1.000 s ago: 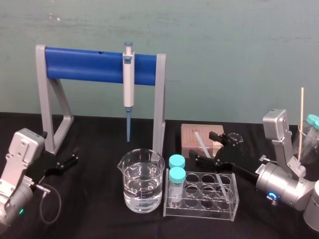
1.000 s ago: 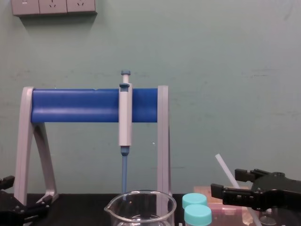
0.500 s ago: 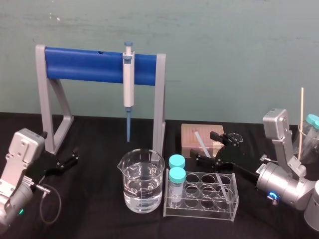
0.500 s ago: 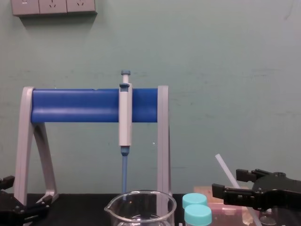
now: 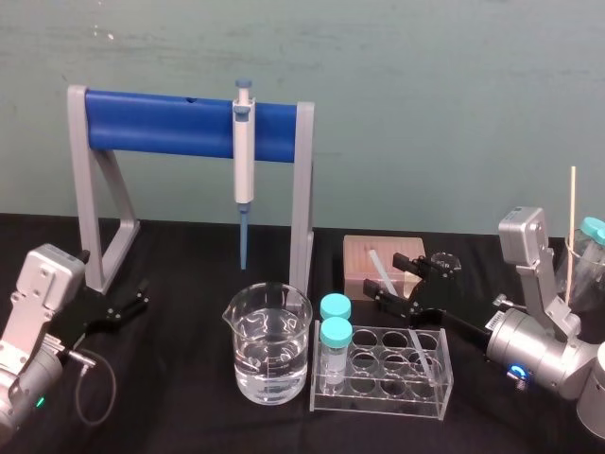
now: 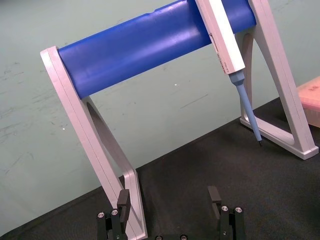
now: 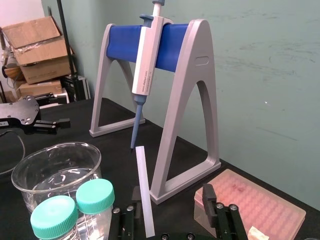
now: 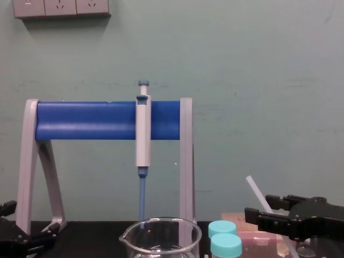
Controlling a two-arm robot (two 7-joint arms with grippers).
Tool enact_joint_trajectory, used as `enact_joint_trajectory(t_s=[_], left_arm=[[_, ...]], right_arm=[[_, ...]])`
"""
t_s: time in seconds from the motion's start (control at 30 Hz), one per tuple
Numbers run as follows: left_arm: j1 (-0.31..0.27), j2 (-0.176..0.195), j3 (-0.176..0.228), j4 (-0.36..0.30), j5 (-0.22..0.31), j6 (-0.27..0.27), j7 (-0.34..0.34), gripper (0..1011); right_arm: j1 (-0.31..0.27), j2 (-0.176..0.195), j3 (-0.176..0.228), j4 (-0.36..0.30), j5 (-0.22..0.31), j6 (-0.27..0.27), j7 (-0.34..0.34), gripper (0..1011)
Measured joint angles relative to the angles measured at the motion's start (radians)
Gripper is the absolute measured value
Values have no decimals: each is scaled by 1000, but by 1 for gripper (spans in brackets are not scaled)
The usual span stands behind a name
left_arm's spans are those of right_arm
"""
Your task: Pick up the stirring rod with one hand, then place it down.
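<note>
The stirring rod (image 5: pixel 380 265) leans at a slant with its lower end down in the clear tube rack (image 5: pixel 378 395). Its upper length is free in the air, which I'd guess is why it is propped there: a sideways pinch can reach it without touching the table. That free length passes between the fingers of the right gripper (image 5: pixel 395 282). In the right wrist view the rod (image 7: pixel 143 195) lies hard against one finger, while the other finger (image 7: pixel 208 194) stands well off, so the jaws are spread wide and grip nothing yet. The pick-up looks ready but not made.

Just behind the gripper sits a pink tip box (image 5: pixel 364 253). Under and ahead of it, two teal-capped vials (image 5: pixel 335 333) stand in the near end of the rack. Beyond them is a beaker (image 5: pixel 267 355) part full of water. Farther off, a pipette (image 5: pixel 244 156) hangs from the blue-barred stand (image 5: pixel 161 123).

The left gripper (image 5: pixel 132 303) is parked low by the stand's far leg, fingers apart, well away from the work.
</note>
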Motion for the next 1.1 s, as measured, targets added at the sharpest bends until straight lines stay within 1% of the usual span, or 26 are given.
enact_joint_trajectory(t_s=[0.03,0.07,0.13,0.17,0.2,0.23,0.27,0.3,0.4,0.47,0.53,0.57,0.63,0.67,0.7,0.8,1.1], left_arm=[[0,0,0,0,0,0,0,1000],[0,0,0,0,0,0,0,1000],[0,0,0,0,0,0,0,1000],[0,0,0,0,0,0,0,1000],[0,0,0,0,0,0,0,1000],[0,0,0,0,0,0,0,1001],[0,0,0,0,0,0,0,1000],[0,0,0,0,0,0,0,1000],[0,0,0,0,0,0,0,1000],[0,0,0,0,0,0,0,1000],[0,0,0,0,0,0,0,1000],[0,0,0,0,0,0,0,1000],[0,0,0,0,0,0,0,1000],[0,0,0,0,0,0,0,1001],[0,0,0,0,0,0,0,1000],[0,0,0,0,0,0,0,1000],[0,0,0,0,0,0,0,1000]], right_arm=[[0,0,0,0,0,0,0,763],[0,0,0,0,0,0,0,707],[0,0,0,0,0,0,0,668],[0,0,0,0,0,0,0,609],[0,0,0,0,1,0,0,593],[0,0,0,0,1,0,0,548],[0,0,0,0,1,0,0,536],[0,0,0,0,1,0,0,465],[0,0,0,0,1,0,0,404],[0,0,0,0,1,0,0,330],[0,0,0,0,1,0,0,281],[0,0,0,0,1,0,0,224],[0,0,0,0,1,0,0,189],[0,0,0,0,1,0,0,136],[0,0,0,0,1,0,0,110],[0,0,0,0,1,0,0,71],[0,0,0,0,1,0,0,71]])
